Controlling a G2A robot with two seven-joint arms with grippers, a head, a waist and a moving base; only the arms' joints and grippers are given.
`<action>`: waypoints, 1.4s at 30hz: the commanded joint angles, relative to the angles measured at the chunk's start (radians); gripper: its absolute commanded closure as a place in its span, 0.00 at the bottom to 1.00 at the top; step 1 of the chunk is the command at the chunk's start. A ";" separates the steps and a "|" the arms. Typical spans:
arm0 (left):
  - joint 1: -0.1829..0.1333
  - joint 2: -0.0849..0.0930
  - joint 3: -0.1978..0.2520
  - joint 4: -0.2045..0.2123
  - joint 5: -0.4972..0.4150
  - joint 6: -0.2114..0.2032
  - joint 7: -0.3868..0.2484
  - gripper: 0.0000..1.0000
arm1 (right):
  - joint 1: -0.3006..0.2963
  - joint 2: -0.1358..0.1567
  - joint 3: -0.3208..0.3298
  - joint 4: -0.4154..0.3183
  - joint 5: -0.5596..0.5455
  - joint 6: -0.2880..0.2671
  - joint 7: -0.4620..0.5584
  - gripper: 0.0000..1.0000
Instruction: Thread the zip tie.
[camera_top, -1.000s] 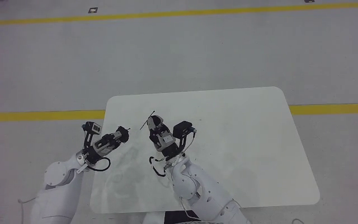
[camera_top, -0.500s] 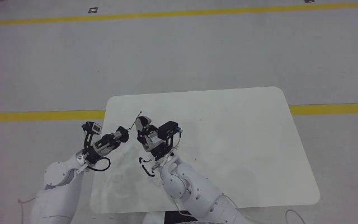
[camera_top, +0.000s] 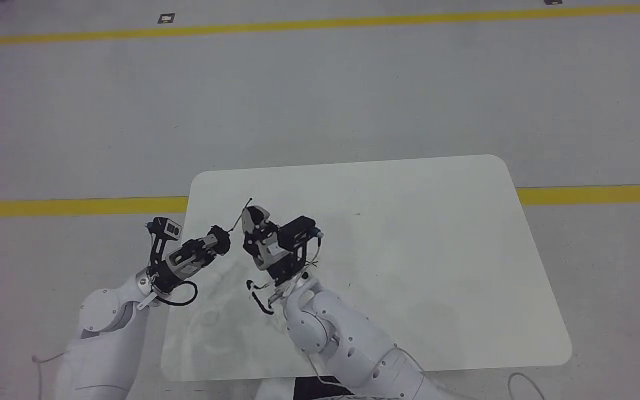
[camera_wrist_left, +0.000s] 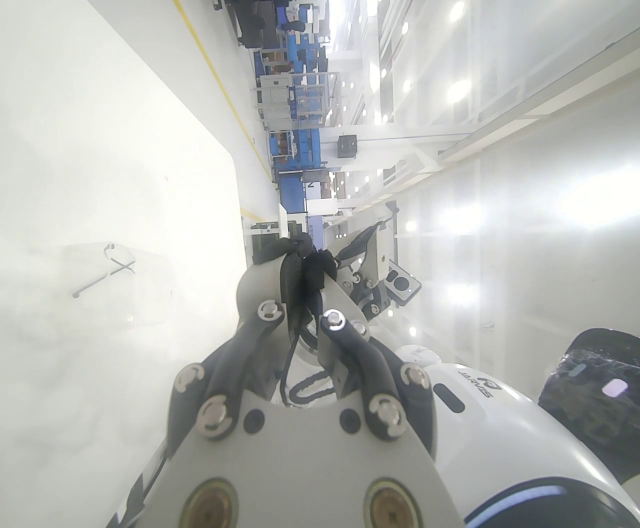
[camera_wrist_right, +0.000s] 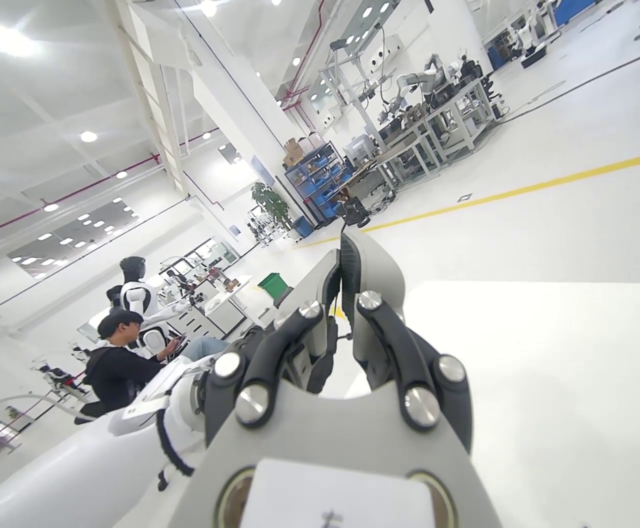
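Likely light, springy, slick: fingers of my right gripper (camera_wrist_right: 342, 252) pinch the thin black plastic zip tie (camera_wrist_right: 343, 229) near its middle; my left gripper (camera_wrist_left: 301, 260) has fingers closed, contents unclear.

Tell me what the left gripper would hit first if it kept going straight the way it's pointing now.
Most likely the right gripper, which sits just ahead of the left gripper holding the thin black plastic zip tie. Their heights are hard to compare, so it might pass by.
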 joint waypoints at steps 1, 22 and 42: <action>0.000 0.000 0.000 0.000 0.000 0.000 0.000 1.00 | -0.001 -0.001 -0.001 0.000 -0.005 0.005 0.000 1.00; 0.000 0.000 0.000 0.000 0.000 0.000 0.000 1.00 | 0.040 -0.018 -0.037 0.061 0.000 0.071 -0.036 1.00; 0.000 0.000 0.000 0.000 0.000 0.000 0.000 1.00 | 0.055 -0.025 -0.052 0.097 0.007 0.110 -0.060 1.00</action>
